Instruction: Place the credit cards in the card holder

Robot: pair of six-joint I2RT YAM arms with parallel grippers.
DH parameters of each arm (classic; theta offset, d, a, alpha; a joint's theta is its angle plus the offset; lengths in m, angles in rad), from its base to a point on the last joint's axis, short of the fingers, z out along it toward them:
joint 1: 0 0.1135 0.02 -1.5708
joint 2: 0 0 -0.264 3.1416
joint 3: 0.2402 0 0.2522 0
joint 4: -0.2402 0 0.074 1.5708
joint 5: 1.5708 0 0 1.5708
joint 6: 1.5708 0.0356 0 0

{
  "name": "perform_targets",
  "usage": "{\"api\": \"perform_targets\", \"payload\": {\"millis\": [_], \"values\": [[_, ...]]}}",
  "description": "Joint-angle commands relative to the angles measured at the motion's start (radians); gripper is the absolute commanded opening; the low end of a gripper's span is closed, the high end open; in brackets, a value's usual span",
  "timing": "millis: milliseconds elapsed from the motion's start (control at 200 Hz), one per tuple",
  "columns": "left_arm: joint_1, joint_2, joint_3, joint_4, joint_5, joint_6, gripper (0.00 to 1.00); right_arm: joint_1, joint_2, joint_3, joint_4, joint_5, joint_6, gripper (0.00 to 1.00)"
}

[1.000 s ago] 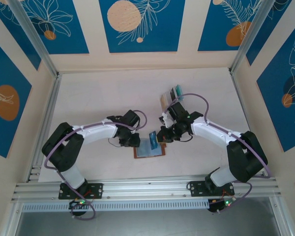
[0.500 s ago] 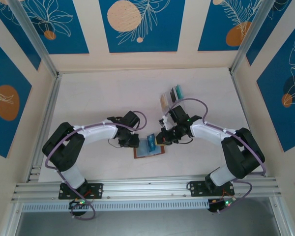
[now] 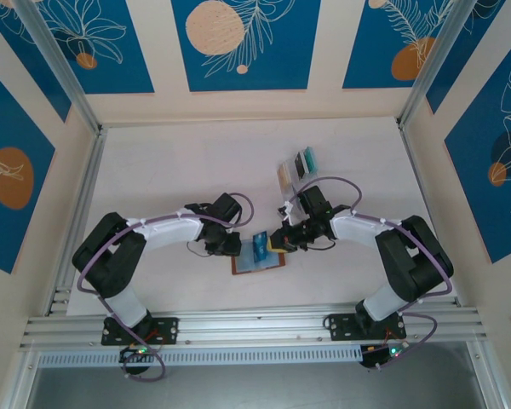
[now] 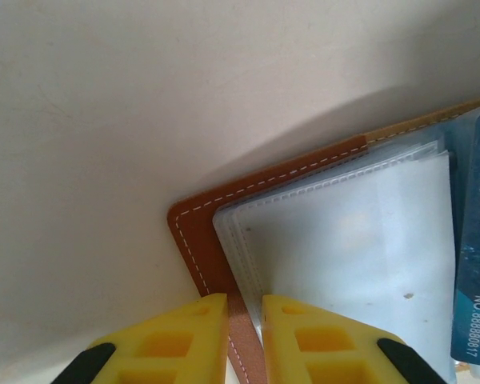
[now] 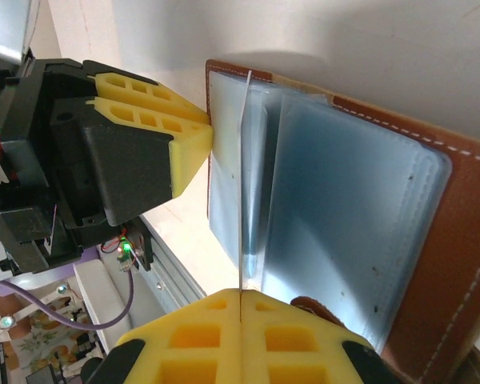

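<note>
The brown card holder (image 3: 260, 263) lies open on the table, pale blue-grey pockets up. My left gripper (image 4: 245, 320) is part open around its left edge, with the stitched leather (image 4: 194, 240) and clear pocket sleeves between the yellow fingers. My right gripper (image 5: 240, 308) is shut on a blue credit card (image 3: 261, 244), held tilted over the holder. In the right wrist view that card (image 5: 242, 200) stands edge-on, its far end among the pockets (image 5: 344, 224). The left gripper's yellow fingers (image 5: 156, 120) sit at the holder's far edge. The same blue card (image 4: 476, 264) lies against the pockets in the left wrist view.
A clear slotted rack (image 3: 298, 164) with several more cards stands behind the right gripper. An aluminium rail (image 3: 255, 328) runs along the near table edge, and frame posts and walls enclose both sides.
The right gripper has carried the blue card a little left and down toward the holder's pockets, its arm folding in. The left gripper has stayed put.
</note>
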Motion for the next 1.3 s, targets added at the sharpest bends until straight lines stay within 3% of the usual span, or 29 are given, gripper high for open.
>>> {"api": "perform_targets", "payload": {"millis": [0, 415, 785, 1295], "values": [[-0.006, 0.036, -0.048, -0.034, -0.050, -0.001, 0.18, 0.008, 0.016, -0.013, 0.032, -0.041, 0.020, 0.00], [-0.007, 0.034, -0.052, -0.029, -0.047, -0.003, 0.18, 0.029, 0.046, -0.038, 0.054, -0.019, 0.028, 0.00], [-0.006, 0.037, -0.057, -0.023, -0.048, -0.005, 0.18, 0.050, -0.020, -0.101, 0.025, 0.025, 0.052, 0.00], [-0.007, 0.028, -0.084, 0.003, -0.032, -0.014, 0.18, 0.065, 0.067, 0.021, 0.006, 0.056, 0.045, 0.00]]}}
